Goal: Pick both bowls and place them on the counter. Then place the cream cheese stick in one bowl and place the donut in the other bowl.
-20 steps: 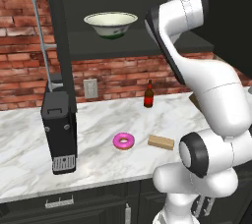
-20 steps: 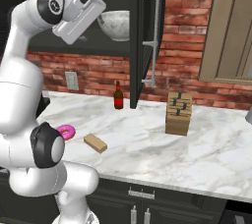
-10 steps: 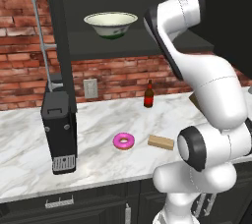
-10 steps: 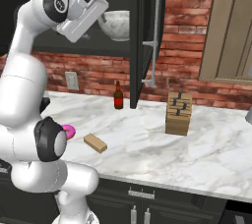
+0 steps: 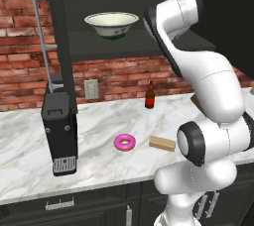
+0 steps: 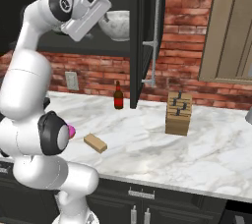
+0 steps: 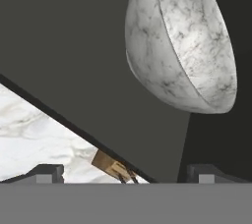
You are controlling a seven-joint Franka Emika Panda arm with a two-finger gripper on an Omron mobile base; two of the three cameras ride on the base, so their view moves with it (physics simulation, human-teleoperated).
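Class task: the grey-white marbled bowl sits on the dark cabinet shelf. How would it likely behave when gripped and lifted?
The grey-white marbled stone-look bowl looks rigid and probably heavy for its size. Its smooth, rounded outside could slip between the open claw. If it is set down carelessly, its curved underside may rock.

dark bottle (image 5: 150, 95), wooden knife block (image 6: 178, 113), black appliance (image 5: 59, 132), wall outlet (image 5: 91, 89)

The white arm stands tall from its base, bends at the elbow and reaches up high. Its hand is tipped sideways. The gripper (image 7: 126, 171) is wide open, with nothing between its two small dark fingers (image 7: 47, 171), which stick up far apart from each other.
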